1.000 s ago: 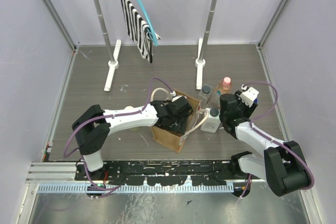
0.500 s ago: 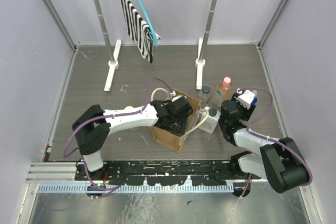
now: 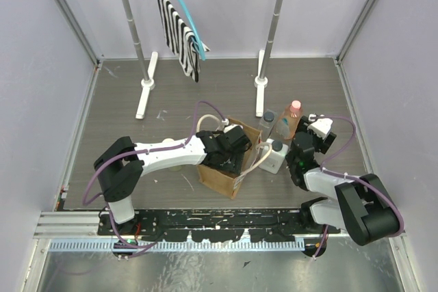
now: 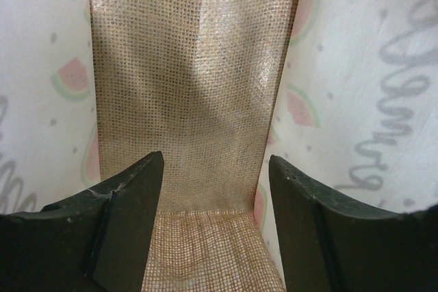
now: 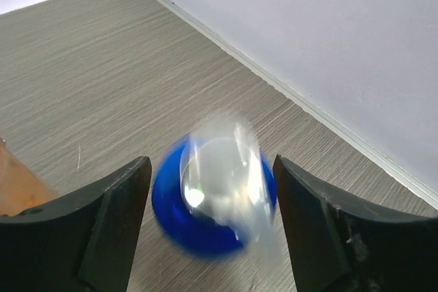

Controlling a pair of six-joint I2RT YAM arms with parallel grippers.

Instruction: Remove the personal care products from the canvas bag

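Observation:
The tan canvas bag (image 3: 220, 176) stands at the table's middle front. My left gripper (image 3: 231, 147) is down inside it. In the left wrist view the left gripper (image 4: 215, 157) is open and empty over the bag's woven panel (image 4: 191, 66) and printed pale lining. My right gripper (image 3: 320, 128) is open, with its jaws on either side of a blurred blue cap (image 5: 215, 200) and apart from it. The peach bottle with pink cap (image 3: 294, 111), the clear grey bottle (image 3: 269, 122) and the white squarish bottle (image 3: 274, 158) stand just right of the bag. The olive-green bottle is partly visible under my left arm.
A clothes rack (image 3: 270, 29) with a striped cloth (image 3: 179, 35) on a teal hanger stands at the back. The right wall's base (image 5: 328, 117) runs close behind the blue cap. A bag handle (image 3: 254, 162) loops toward the white bottle.
My right gripper has risen slightly over the blue-capped bottle, which now hides under it in the top view. The left arm has not moved.

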